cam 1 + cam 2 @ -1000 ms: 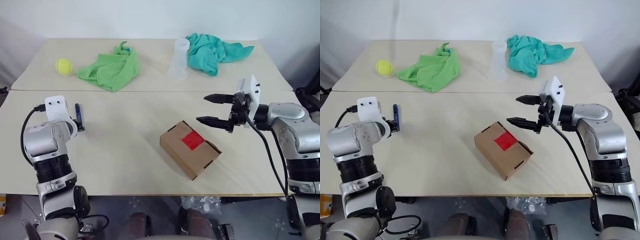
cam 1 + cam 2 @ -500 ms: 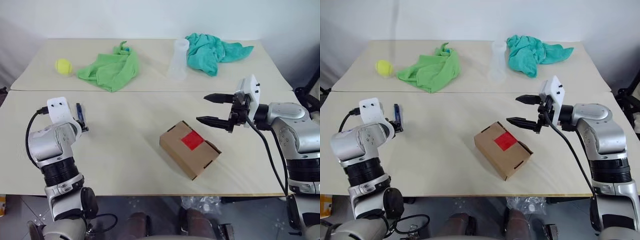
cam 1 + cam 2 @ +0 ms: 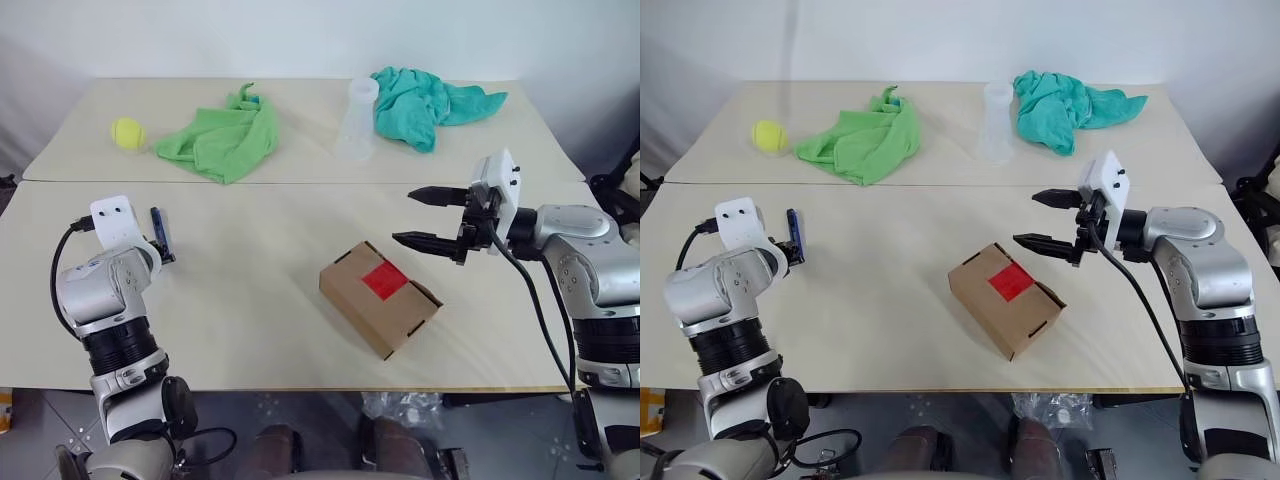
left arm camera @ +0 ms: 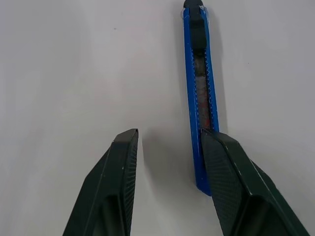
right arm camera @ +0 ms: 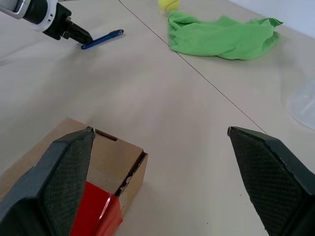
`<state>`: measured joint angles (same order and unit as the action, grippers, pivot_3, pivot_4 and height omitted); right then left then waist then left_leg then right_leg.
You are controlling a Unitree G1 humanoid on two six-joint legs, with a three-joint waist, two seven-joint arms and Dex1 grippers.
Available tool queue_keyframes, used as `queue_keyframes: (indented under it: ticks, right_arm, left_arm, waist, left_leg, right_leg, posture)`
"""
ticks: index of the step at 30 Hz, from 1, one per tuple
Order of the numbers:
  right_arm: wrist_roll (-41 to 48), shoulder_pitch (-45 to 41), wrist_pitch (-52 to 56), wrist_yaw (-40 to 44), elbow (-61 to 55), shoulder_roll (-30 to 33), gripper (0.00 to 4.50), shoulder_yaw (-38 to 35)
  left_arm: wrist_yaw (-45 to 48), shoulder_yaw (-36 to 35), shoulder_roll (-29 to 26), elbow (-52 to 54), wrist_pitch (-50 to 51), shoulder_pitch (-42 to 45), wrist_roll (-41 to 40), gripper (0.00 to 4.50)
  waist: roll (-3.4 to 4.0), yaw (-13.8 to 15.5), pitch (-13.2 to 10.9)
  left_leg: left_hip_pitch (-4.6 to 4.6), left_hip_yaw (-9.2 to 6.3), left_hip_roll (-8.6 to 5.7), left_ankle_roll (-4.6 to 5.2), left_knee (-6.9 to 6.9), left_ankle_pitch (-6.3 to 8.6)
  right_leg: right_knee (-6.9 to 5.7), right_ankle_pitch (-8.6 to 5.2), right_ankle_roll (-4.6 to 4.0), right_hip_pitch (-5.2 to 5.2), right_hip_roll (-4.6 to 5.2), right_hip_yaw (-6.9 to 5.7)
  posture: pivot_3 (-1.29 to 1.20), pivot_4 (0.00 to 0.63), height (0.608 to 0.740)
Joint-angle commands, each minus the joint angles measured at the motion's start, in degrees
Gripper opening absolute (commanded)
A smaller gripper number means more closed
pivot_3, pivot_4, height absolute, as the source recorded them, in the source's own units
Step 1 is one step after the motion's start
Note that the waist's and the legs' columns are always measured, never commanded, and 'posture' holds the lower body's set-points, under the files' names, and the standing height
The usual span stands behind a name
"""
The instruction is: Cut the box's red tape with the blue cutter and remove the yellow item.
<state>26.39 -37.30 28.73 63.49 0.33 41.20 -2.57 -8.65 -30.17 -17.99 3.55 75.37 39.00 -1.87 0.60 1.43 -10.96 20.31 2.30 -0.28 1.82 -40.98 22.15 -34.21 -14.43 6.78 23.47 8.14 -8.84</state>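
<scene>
Surface: two pale wooden tables [image 3: 250,290] stood pushed together before a white wall, their seam running left to right.
Box: the box [image 3: 379,297] sat on the near table, right of centre, turned at an angle, flaps closed.
Red tape: the red tape [image 3: 385,281] lay unbroken across the top seam of the box.
Blue cutter: the blue cutter [image 4: 199,88] lay flat on the near table at the far left, well apart from the box.
Left gripper: the left gripper [image 4: 170,142] was parted over the cutter's near end, one finger overlapping that end, the other on bare table; not clenched on it.
Right gripper: the right gripper [image 3: 420,218] hung spread wide and empty, above the table just right of and beyond the box.
Far table: a tennis ball [image 3: 128,132] at far left, a green cloth [image 3: 222,137] beside it, a clear plastic cup [image 3: 359,120] and a teal cloth [image 3: 428,101] to the right.
</scene>
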Motion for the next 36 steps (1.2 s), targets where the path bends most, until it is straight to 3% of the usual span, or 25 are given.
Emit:
queue_keyframes:
  ticks: [1,5,23,29,32,35,36]
  right_arm:
    - [0.24,-0.52,-0.4,-0.14,-1.89,0.59,4.5,-0.62]
    - [0.23,-0.54,-0.39,-0.23,-1.93,0.55,4.5,-0.57]
    - [-0.12,-0.92,-0.14,-0.34,-1.72,0.75,4.5,-0.78]
    - [0.22,-0.93,3.02,-2.44,-5.99,2.55,4.5,-1.47]
    - [1.47,-1.99,7.91,-4.74,-12.04,2.56,4.5,-0.34]
    - [4.12,-3.08,13.97,-7.0,-17.98,1.29,4.5,0.9]
    - [4.19,-3.76,15.39,-8.93,-20.38,-0.05,4.32,1.87]
  left_arm:
    - [-0.45,-0.49,0.08,-1.16,-0.05,-0.72,0.31,1.49]
    - [-0.36,-0.56,0.09,-1.08,0.01,-0.89,0.14,0.29]
    - [1.48,0.01,-1.03,-1.05,0.59,-1.87,-0.71,0.14]
    - [19.49,11.38,-12.24,-1.54,0.38,-4.74,-8.25,0.14]
    - [34.28,21.48,-21.28,2.18,-6.83,-7.43,-11.99,0.14]
    - [44.19,26.34,-26.84,5.38,-13.11,-9.71,-14.49,0.14]
    - [48.77,27.58,-28.65,7.12,-16.05,-10.91,-15.82,0.05]
  waist:
    - [0.0,-0.03,0.0]
    - [0.0,-0.15,0.0]
    - [0.0,-0.15,0.0]
    - [0.02,-0.19,0.0]
    - [0.05,-0.01,-0.02]
    - [0.06,0.01,-0.03]
    - [0.05,-0.18,-0.03]
  left_leg:
    - [0.0,0.0,0.0,0.0,0.0,0.0]
    - [0.0,0.0,0.0,0.0,0.01,0.0]
    - [-0.05,0.06,0.02,-0.01,0.01,0.0]
    - [-0.04,0.07,0.02,-0.02,0.04,0.0]
    - [0.0,0.03,0.01,-0.04,0.04,0.01]
    - [0.05,-0.04,0.0,-0.08,0.04,0.03]
    - [0.06,-0.06,0.0,-0.08,0.04,0.04]
  right_leg:
    - [0.0,0.0,0.0,0.0,0.0,0.0]
    - [0.0,0.0,0.0,0.0,0.0,0.0]
    - [-0.02,0.0,-0.01,0.0,-0.01,0.07]
    - [0.0,0.0,-0.01,0.03,-0.02,0.07]
    - [0.03,0.0,-0.01,0.05,0.0,0.04]
    - [0.13,0.0,-0.02,0.06,0.05,0.03]
    - [0.16,0.0,-0.02,0.05,0.05,0.04]
  posture:
    - [0.0,0.15,0.74]
    - [0.0,0.15,0.74]
    - [0.0,0.15,0.74]
    - [0.0,0.15,0.74]
    - [0.0,0.15,0.74]
    - [0.0,0.15,0.74]
    - [0.0,0.15,0.74]
